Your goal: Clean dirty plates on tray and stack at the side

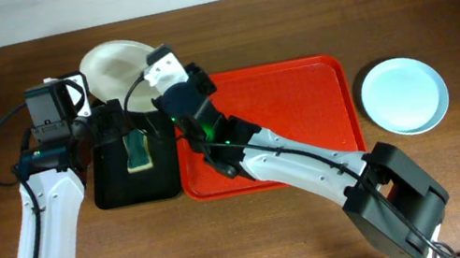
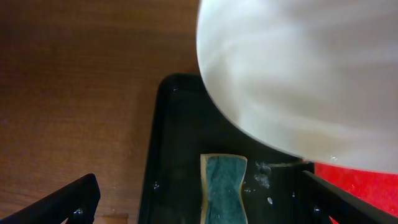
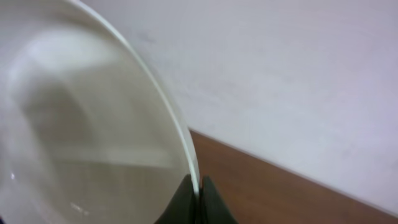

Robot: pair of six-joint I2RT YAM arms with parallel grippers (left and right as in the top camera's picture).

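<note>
My right gripper (image 1: pixel 146 85) is shut on the rim of a white plate (image 1: pixel 110 65) and holds it tilted above the far end of the black tray. In the right wrist view the two fingertips (image 3: pixel 186 198) pinch the thin edge of the white plate (image 3: pixel 81 137). My left gripper (image 1: pixel 123 127) stands open over the black tray, its fingers (image 2: pixel 68 202) spread wide on either side of a green sponge (image 2: pixel 222 186), apart from it. The white plate (image 2: pixel 298 68) hangs above and beyond the sponge. The red tray (image 1: pixel 299 88) lies mid-table under my right arm. A pale mint-blue plate (image 1: pixel 402 95) rests on the table to its right.
The small black tray (image 1: pixel 111 183) with the sponge (image 1: pixel 137 151) sits against the red tray's left side. My right arm stretches diagonally across the red tray from the lower right. The wooden table's far edge meets a pale wall.
</note>
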